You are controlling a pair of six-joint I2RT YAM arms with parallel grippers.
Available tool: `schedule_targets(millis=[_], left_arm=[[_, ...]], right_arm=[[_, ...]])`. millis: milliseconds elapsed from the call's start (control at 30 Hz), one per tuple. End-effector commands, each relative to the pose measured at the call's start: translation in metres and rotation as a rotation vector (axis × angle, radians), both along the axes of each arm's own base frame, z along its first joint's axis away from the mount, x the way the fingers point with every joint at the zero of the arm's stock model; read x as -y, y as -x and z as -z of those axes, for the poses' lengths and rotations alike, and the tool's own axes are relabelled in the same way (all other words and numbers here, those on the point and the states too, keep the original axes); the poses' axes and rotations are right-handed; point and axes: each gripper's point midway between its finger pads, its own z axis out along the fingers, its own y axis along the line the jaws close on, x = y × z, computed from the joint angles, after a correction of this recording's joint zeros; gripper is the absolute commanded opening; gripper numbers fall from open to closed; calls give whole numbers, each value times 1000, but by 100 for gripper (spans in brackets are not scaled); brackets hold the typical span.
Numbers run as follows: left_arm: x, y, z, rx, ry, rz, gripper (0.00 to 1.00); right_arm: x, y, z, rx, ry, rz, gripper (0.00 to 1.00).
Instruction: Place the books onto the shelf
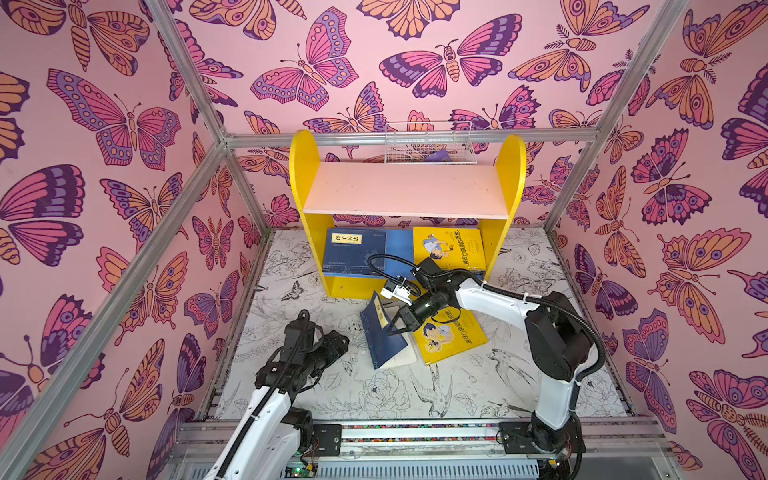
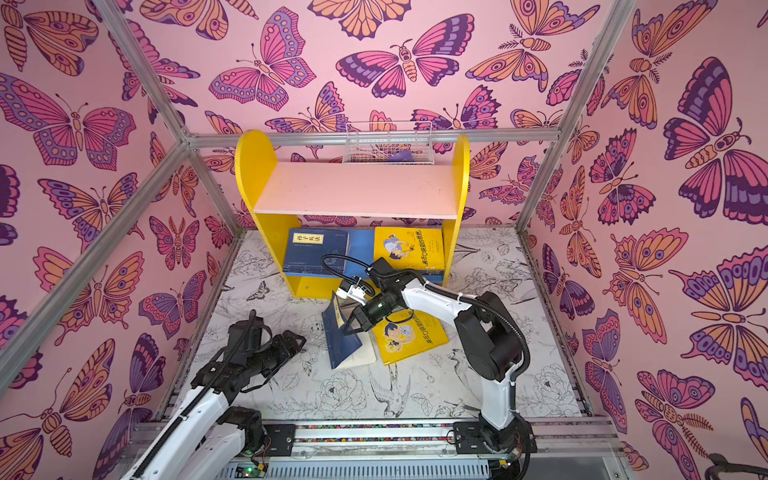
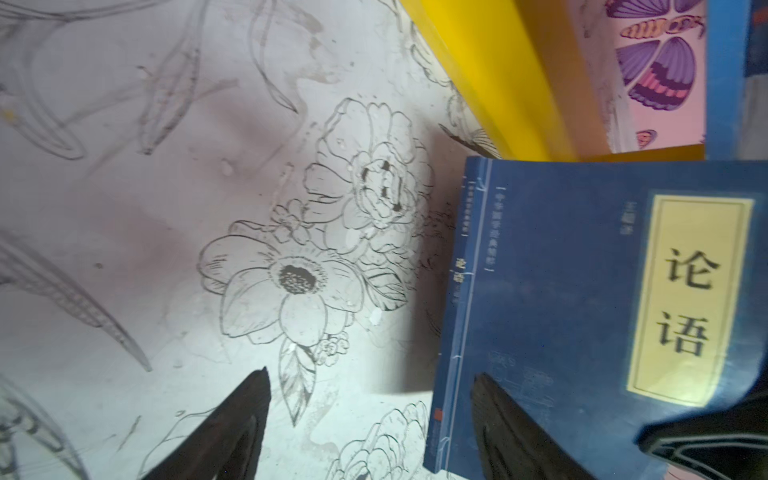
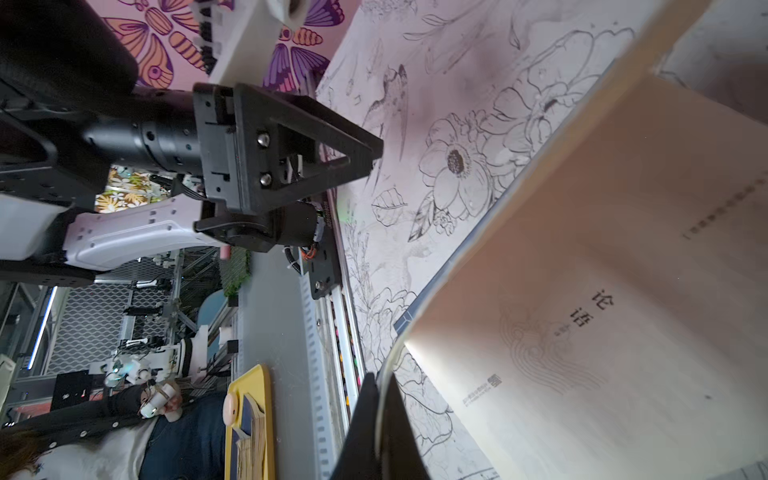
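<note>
Right gripper [image 1: 393,329] is clamped on the lifted front cover of a navy blue paperback [image 1: 376,332] lying just in front of the yellow-sided two-tier shelf [image 1: 305,174]. A bright yellow cartoon-cover paperback [image 1: 457,338] lies beside that book. Left gripper [image 3: 374,399] stands spread and empty. Another navy book [image 1: 353,251] and another yellow book [image 1: 449,249] already lie on the shelf's blue lower board, so roughly half looks done.

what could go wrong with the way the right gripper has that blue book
The right gripper pinches only the front cover of the navy book, which hangs open, so the cover could tear or slip on lifting. The yellow book on the table lies right against it and might get dragged along. The open left gripper gives no support.
</note>
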Motion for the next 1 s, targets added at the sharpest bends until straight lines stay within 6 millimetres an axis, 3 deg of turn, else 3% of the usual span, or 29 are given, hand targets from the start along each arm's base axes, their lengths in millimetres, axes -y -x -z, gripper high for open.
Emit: schedule_targets(millis=[0,233,600,833,967], left_arm=[[24,-9,-17,92,105,103,80],[46,-15,-31,138,210,195,84],[63,-24,-43,171,282,257,82],[75,-29,-65,261,377,295,69],[77,-30,-59,237,369,290,69]], right_arm=[[-8,9,-22,-26,-105,-50,0],[-11,5,-60,9,-196,-37,0],[-16,-2,-113,30,-373,19,0],[-13,-8,-110,27,-373,68,0],[-10,-6,-90,-9,-344,77,0]])
